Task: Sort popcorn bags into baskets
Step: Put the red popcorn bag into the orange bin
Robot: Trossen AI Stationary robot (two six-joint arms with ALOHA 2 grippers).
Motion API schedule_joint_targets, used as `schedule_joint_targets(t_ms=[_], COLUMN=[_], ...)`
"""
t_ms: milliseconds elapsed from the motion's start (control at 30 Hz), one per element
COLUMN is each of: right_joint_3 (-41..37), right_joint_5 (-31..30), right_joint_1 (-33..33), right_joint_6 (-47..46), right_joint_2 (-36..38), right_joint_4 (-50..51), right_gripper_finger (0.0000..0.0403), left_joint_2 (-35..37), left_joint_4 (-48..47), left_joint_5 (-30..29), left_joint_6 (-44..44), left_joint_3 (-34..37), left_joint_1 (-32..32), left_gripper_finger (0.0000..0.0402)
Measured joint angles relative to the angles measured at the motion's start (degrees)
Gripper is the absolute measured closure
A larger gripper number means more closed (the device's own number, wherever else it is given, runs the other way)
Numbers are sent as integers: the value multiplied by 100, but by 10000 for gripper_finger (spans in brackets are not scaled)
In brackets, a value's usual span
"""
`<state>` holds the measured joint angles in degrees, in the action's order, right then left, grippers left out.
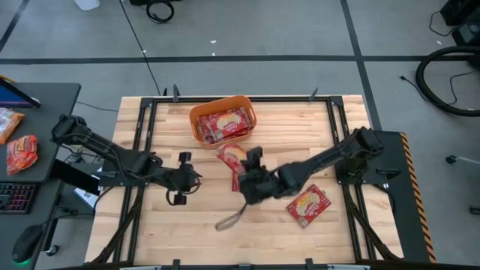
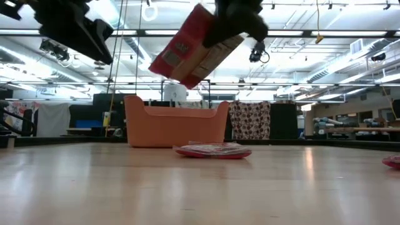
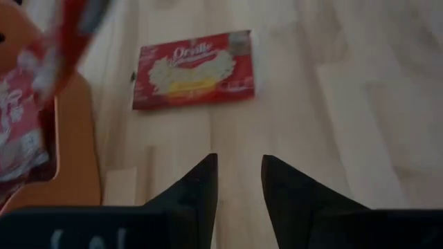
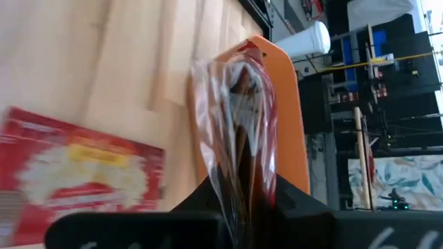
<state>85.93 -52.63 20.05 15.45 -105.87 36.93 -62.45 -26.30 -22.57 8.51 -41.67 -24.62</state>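
The right gripper (image 1: 241, 182), at centre frame, carried a flat red popcorn packet (image 2: 190, 47) pinched in its jaws above the bench; next, over the orange plastic basket (image 1: 196, 120) at upper centre. The left gripper (image 1: 196, 178) waited, jaws slightly parted.

loose bag (image 1: 232, 157) before basket (image 1: 196, 127)

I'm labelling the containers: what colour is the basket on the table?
The basket is plain orange, without any pattern; it shows best in the low view.
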Motion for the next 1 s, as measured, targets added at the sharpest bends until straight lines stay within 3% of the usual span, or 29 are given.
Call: schedule_joint_targets(t_ms=[133, 433, 600, 667, 767, 833, 1000], right_joint_3=[-267, -1533, -1924, -1993, -2108, -2129, -2127], right_joint_5=[333, 1978, 3590, 4334, 4905, 4823, 3213], right_joint_1=[-492, -1769, -2688, -3076, -3550, -3761, -3926], right_joint_6=[905, 3628, 4138, 4161, 3994, 3860, 3835], right_joint_2=[231, 366, 366, 366, 366, 366, 366], right_joint_4=[-665, -4019, -4922, -4924, -4784, -4636, -4337], right_gripper_finger=[371, 370, 368, 366, 351, 333, 286], left_joint_2=[-1, -12, -12, -12, -12, -12, -13], left_joint_4=[144, 330, 504, 508, 513, 500, 504], left_joint_5=[1, -1, -5, -4, -23, -23, -23], left_joint_6=[-9, -15, -17, -7, 116, 202, 328], left_joint_3=[0, 2, 2, 2, 2, 2, 4], left_joint_1=[-188, -293, -210, -177, -152, -153, -153], left_gripper_finger=[283, 283, 283, 283, 283, 283, 283])
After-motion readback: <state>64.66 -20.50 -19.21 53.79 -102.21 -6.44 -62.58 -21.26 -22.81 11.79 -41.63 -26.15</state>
